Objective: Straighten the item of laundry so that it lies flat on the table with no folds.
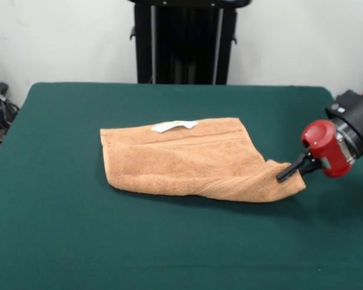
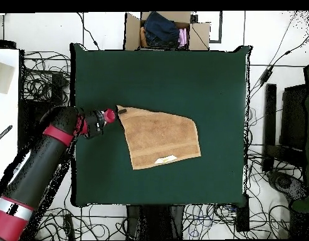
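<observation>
The item of laundry [image 1: 187, 160], an orange-tan towel with a white label [image 1: 174, 125], lies near the middle of the green table [image 1: 78, 241]. Its front right part is doubled over in a diagonal fold that tapers to a pulled-out corner. My gripper [image 1: 288, 172] comes in low from the right, its black fingers shut together on that corner. From above, the towel [image 2: 160, 136] is a skewed four-sided shape, and the gripper [image 2: 121, 112] pinches its upper left corner. The table's cloth [image 2: 213, 75] extends far around it.
A cardboard box [image 2: 133, 31] holding dark clothes stands beyond the table's top edge in the overhead view. Cables cover the floor around the table. My red and black arm [image 2: 50, 147] lies across the table's left edge.
</observation>
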{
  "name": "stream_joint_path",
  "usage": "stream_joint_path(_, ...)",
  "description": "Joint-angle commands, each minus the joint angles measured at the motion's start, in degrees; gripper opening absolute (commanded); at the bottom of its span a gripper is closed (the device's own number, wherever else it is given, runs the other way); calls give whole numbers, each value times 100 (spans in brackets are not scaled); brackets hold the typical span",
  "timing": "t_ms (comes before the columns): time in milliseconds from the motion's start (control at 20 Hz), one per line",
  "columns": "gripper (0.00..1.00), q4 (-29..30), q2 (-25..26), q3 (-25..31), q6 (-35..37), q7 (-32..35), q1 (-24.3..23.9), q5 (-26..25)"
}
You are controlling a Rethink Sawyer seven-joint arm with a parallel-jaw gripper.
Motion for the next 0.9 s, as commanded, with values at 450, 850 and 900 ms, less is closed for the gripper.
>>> stream_joint_path(450,0,367,781,535,-749,2417,32,457)
stream_joint_path(850,0,250,913,406,-756,2537,15,458)
stream_joint_path(900,0,234,951,335,-759,2599,32,433)
